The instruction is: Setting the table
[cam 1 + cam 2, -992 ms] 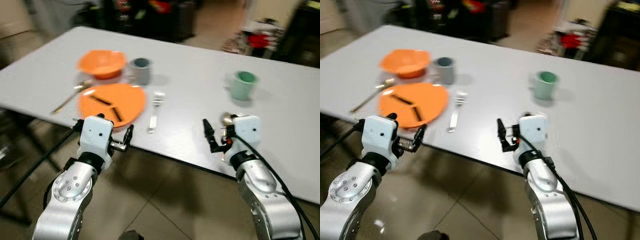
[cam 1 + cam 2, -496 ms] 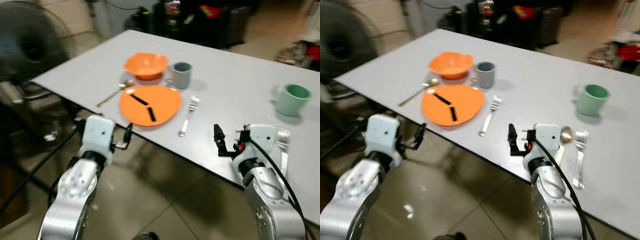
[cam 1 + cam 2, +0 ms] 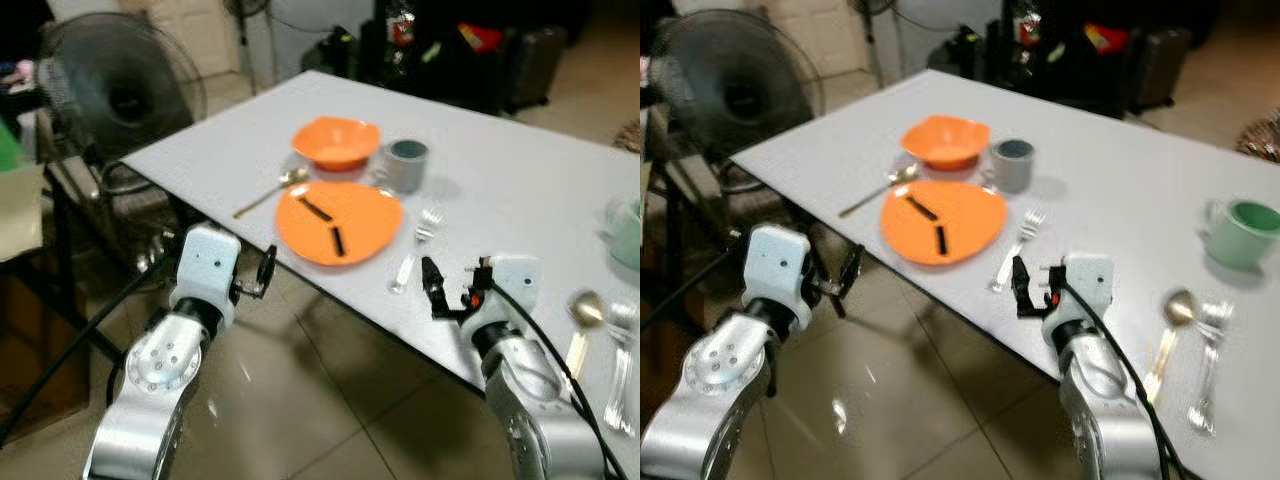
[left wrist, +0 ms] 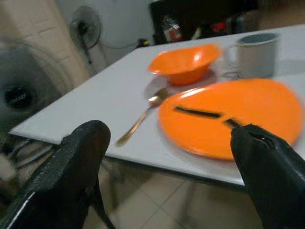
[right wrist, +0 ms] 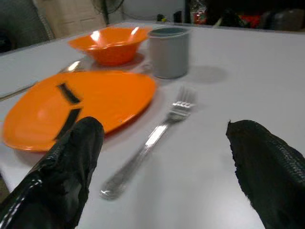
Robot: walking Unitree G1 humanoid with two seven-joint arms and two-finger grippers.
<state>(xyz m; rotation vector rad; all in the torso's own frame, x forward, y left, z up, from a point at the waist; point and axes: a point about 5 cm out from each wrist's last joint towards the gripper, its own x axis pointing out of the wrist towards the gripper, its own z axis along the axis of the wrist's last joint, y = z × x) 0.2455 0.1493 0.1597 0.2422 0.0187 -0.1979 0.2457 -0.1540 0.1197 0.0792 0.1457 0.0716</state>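
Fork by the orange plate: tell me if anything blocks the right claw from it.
Nothing visible does. The right claw is open and faces the fork across bare table; the orange plate lies off to the side.

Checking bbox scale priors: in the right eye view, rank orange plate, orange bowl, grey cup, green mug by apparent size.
1. orange plate
2. orange bowl
3. green mug and grey cup: blur makes ranking these two unsure.
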